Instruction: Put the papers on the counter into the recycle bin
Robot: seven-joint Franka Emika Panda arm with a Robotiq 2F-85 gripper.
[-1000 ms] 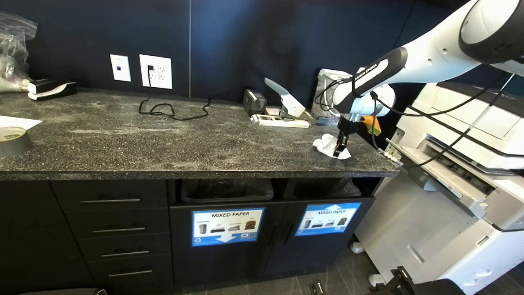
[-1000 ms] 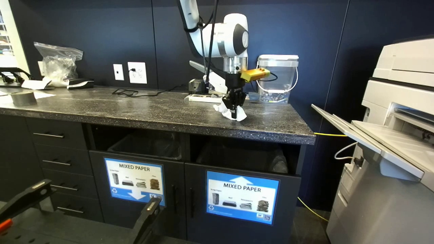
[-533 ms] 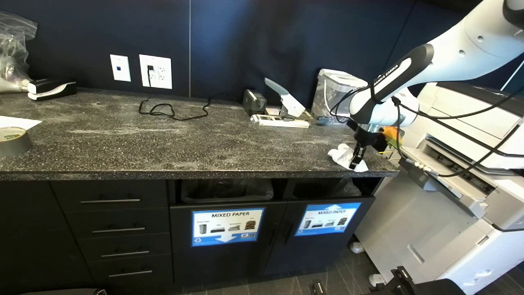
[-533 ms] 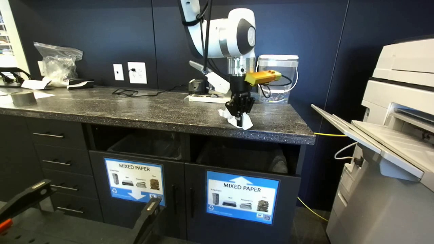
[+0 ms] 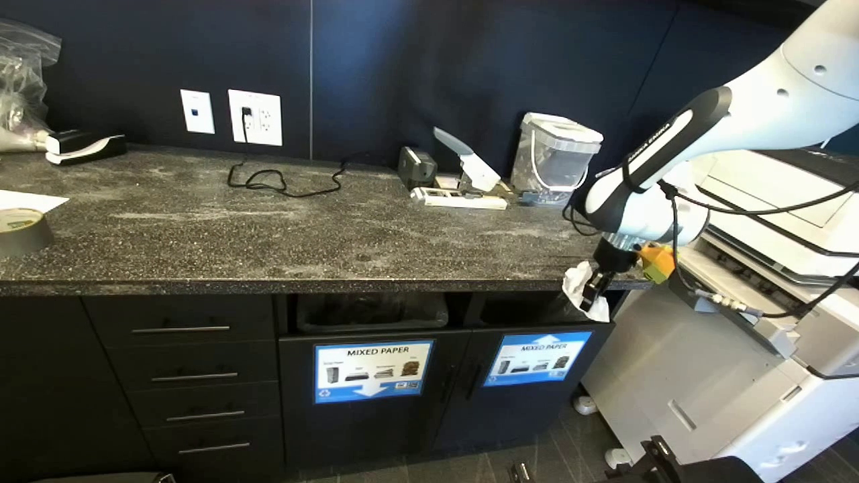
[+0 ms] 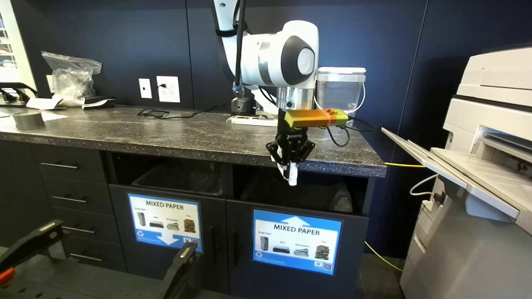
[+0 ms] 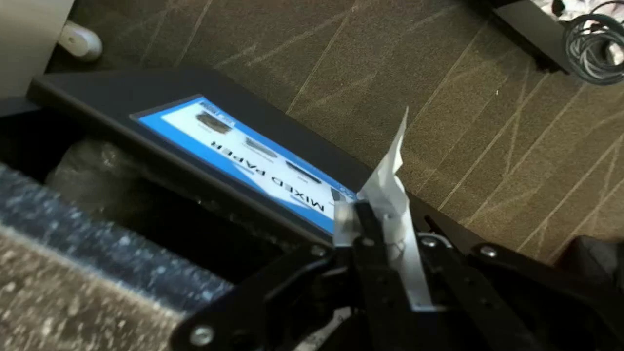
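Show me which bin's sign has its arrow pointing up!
The bin nearer the printer: the arrow on its sign points up. The other bin, beside the drawers, has its arrow pointing down.

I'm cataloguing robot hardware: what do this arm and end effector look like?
The arm is white and rounded, with a dark cap around a pale disc and a black panel with light lettering. A silvery collar tops the black, jointed end effector. Near it sits a yellow-orange block; black cables run along the arm.
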